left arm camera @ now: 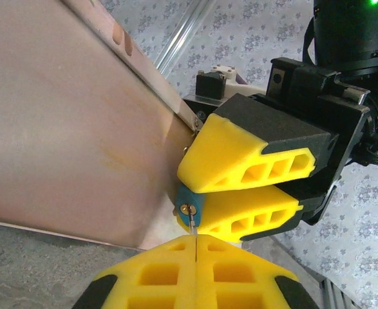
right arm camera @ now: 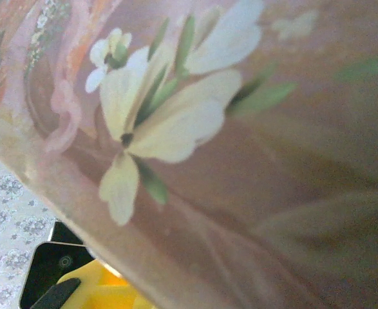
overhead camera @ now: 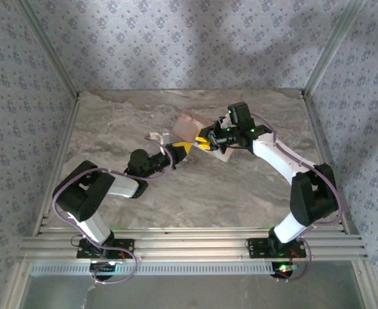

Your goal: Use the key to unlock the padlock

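1. left gripper (left arm camera: pixel 195 239): yellow fingers pressed together, pinching the key (left arm camera: pixel 193 226). a thin sliver of blade shows past the tips, aimed up at the lock.
2. key: small, thin, stiff metal. judged prone to twist or slip in the soft pads. best pinched flat and kept in line with the keyway.
3. padlock (left arm camera: pixel 190 205): tiny, blue, with its brass keyway (left arm camera: pixel 188 209) facing the key. blade tip is at the keyway, depth cannot be told. sits raised above the tabletop (overhead camera: pixel 195 193), just beside the pink floral box (left arm camera: pixel 66 129). judged light, hard and smooth-sided. take hold across the body, leaving keyway and shackle free.
4. right gripper (overhead camera: pixel 205 143): closed on the padlock body, one finger above, one below.
5. pink floral box: stiff. whether the shackle hooks to it cannot be told.
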You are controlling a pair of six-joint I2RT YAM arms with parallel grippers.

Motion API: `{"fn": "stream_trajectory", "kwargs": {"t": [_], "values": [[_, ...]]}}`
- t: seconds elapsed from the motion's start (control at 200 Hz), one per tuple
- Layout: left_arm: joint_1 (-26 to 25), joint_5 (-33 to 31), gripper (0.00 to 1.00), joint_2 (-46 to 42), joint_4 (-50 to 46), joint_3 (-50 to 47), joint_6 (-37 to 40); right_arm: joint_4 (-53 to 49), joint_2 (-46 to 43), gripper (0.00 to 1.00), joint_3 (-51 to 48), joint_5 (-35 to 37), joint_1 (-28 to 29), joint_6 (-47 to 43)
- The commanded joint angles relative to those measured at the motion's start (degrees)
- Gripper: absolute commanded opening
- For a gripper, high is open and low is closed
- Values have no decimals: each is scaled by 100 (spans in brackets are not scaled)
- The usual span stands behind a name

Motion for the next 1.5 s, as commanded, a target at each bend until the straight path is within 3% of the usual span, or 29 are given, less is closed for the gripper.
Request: {"fn": "stream_trajectory", "kwargs": {"t": [0.0,1.499], "values": [[-26,25,0,-146,256,103,39,394,-30,0,42,-219,12,-126],[-81,157,0,-56,256,131,-160,473,36,0,42,-248,47,-109]]}}
